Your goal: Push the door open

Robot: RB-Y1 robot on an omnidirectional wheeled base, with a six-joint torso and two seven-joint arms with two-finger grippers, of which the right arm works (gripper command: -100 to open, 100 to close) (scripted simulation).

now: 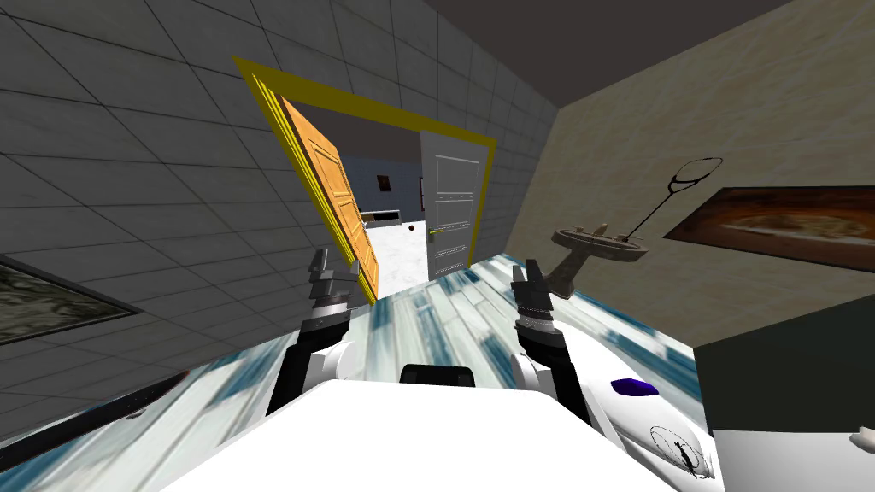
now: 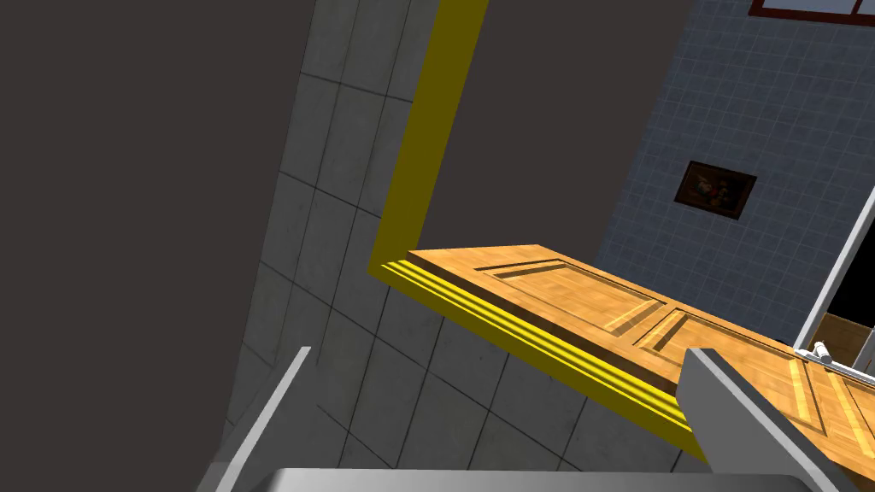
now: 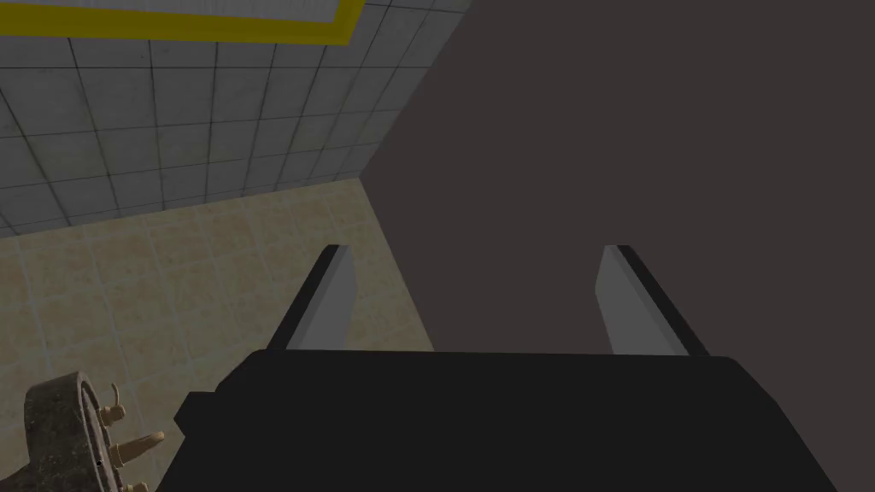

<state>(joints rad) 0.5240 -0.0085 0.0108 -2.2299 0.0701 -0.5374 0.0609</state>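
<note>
An orange panelled door [image 1: 337, 201] hangs in a yellow frame [image 1: 376, 107] and stands swung well open, away from me into the room beyond. My left gripper [image 1: 333, 272] is open, raised well short of the door's hinge side; it does not touch. In the left wrist view the door [image 2: 598, 299] and frame [image 2: 427, 171] lie well past the open left gripper [image 2: 500, 352], and a pale door handle [image 2: 825, 354] shows farther along. My right gripper [image 1: 528, 278] is held up to the right of the doorway, and the right gripper [image 3: 472, 249] is open and empty.
At the doorway's right side stands a white door [image 1: 451, 205], and through the gap is a pale floor. A pedestal sink [image 1: 594, 248] is at the right wall, with a framed picture [image 1: 786, 224] and a dark counter [image 1: 786, 376] nearer me. A grey tiled wall [image 1: 128, 171] runs along the left.
</note>
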